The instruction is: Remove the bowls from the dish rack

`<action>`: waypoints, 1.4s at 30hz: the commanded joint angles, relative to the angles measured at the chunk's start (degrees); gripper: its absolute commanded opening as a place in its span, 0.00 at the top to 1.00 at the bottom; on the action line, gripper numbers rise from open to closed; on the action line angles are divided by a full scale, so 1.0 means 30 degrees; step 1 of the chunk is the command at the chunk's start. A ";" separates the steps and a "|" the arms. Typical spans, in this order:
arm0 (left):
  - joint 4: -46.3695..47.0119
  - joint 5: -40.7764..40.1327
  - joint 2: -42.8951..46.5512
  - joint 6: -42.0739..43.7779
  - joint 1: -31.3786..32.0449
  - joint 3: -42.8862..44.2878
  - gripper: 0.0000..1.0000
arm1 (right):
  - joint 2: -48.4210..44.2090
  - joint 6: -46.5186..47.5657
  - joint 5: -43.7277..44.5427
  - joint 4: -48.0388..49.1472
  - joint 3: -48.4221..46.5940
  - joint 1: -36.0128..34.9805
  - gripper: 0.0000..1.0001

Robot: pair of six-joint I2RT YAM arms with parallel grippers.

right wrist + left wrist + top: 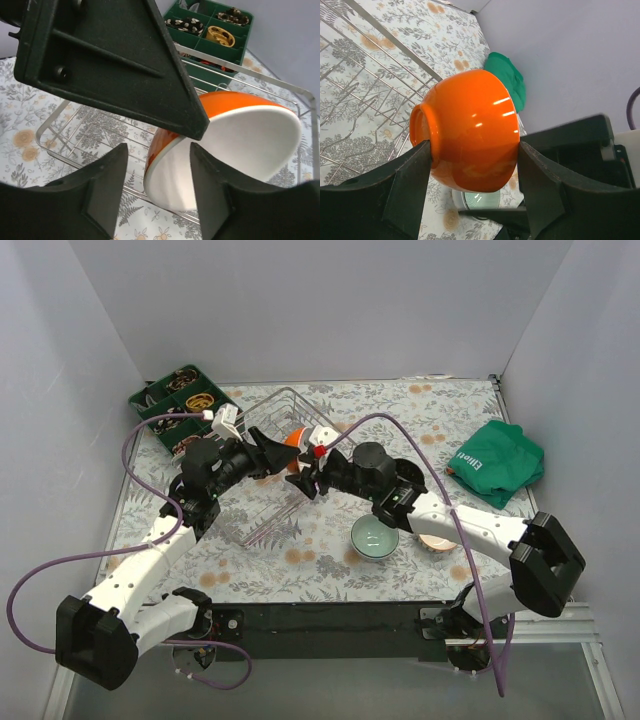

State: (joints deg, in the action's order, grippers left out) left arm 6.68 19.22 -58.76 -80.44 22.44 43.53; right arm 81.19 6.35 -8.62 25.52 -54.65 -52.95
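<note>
My left gripper [283, 448] is shut on an orange bowl [293, 439] with a white inside and holds it tipped on its side over the silver wire dish rack [262, 525]. In the left wrist view one finger presses the foot of the bowl [470, 130] and the other its rim, with the rack [365, 85] behind. My right gripper [306, 480] is open right beside the bowl. In the right wrist view its fingers [100, 195] stand either side of the bowl's lower rim [235, 145], apart from it, with the left gripper's finger [110, 60] above.
A pale green bowl [375, 538] stands upright on the table right of the rack, also in the left wrist view [482, 200]. A pinkish dish [437, 540] lies half under my right arm. A green cloth [497, 460] lies at the right. A green compartment tray [180, 405] stands at the back left.
</note>
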 commanded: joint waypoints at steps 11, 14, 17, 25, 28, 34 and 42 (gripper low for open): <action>0.0266 0.0010 0.0163 0.0271 -0.0096 0.0343 0.40 | -0.1075 -0.0066 -0.0466 0.0081 -0.0269 0.0071 0.99; -0.0349 -0.0895 0.0310 0.1061 -0.0096 0.0636 0.21 | -0.1777 -0.0007 0.0001 -0.1266 0.0053 0.0042 0.99; -0.1023 -0.2182 0.0631 0.1940 -0.0125 0.0842 0.07 | -0.2568 -0.0094 0.0646 -0.3630 0.0054 0.0071 0.99; -0.3161 -0.7545 0.1628 0.4663 -0.0096 0.1545 0.02 | -0.3976 -0.0476 0.0912 -1.1282 -0.0795 0.0042 0.99; -0.3514 -0.9737 0.2037 0.5514 -0.0125 0.1516 0.02 | -0.3889 -0.0739 0.1377 -1.4066 -0.1351 -0.0220 0.99; -0.3691 -1.2877 0.2740 0.6891 -0.0125 0.1253 0.02 | -0.3363 -0.1674 0.2812 -1.8018 -0.1645 -0.1450 0.99; -0.3691 -1.3146 0.2830 0.7186 -0.0096 0.1135 0.02 | -0.2922 -0.2907 0.5453 -2.1366 -0.2056 -0.2712 0.99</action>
State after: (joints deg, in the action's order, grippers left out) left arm -3.51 -17.67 -51.29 -60.62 22.24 46.13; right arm 72.51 -0.10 3.36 -32.99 -57.04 -60.38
